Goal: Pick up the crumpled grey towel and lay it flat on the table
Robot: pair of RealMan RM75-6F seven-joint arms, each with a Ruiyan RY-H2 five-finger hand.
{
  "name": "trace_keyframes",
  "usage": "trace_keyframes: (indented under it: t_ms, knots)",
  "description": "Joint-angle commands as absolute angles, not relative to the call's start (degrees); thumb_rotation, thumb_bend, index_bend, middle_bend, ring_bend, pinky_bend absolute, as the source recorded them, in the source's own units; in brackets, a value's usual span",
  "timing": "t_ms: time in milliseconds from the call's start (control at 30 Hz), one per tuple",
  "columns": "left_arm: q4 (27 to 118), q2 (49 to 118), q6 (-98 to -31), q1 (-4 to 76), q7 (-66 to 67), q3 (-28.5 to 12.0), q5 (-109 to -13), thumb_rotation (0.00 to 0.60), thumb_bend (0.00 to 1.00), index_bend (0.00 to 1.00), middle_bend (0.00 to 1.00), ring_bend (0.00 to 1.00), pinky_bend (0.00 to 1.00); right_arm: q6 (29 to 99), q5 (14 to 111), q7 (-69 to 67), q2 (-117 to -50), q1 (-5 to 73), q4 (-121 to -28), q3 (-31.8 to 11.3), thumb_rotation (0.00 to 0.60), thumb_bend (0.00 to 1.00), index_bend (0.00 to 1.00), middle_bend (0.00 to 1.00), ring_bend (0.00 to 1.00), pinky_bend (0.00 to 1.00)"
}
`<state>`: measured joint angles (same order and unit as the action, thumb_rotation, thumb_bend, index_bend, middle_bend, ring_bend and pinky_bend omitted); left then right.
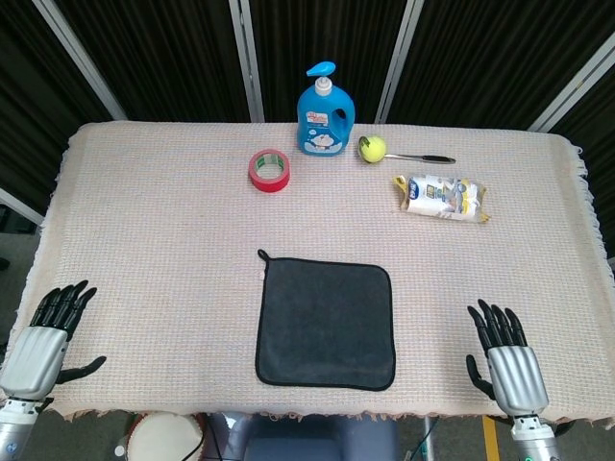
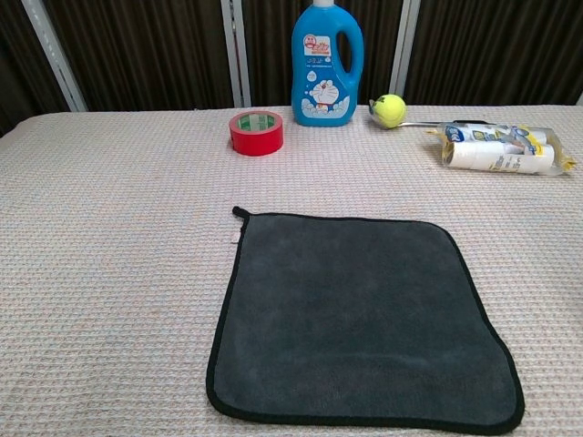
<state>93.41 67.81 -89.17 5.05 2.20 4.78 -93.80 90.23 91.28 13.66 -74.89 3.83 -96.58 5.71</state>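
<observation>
Behind the table point(image 1: 144, 221), dark ribbed panels point(image 1: 154, 48) split by slanted pale metal posts point(image 1: 246, 58). Over the tabletop, a cream waffle-weave cloth point(image 2: 109, 228) with fringed edges, evenly lit. Grey floor point(image 1: 14, 254) at far left, below the edge.
</observation>
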Motion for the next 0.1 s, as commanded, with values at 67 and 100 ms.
trace_keyframes:
  t_ms: [67,100]
  knots:
    - [92.68,68.25,-88.88,4.79,1.65,4.68,-93.5,0.6,0.03,0.0,0.0,0.0,0.03,91.28,91.72,13.54,-74.98,3.19,-96.58,5.0,0.6,0.52,0.0,0.0,0.0,0.0]
    - [92.56,68.32,-88.82,4.76,1.7,4.66,-93.47,0.6,0.03,0.0,0.0,0.0,0.03,91.45,91.69,13.49,-75.03,3.08,-96.5,4.81,0.6,0.52,0.0,0.0,0.0,0.0]
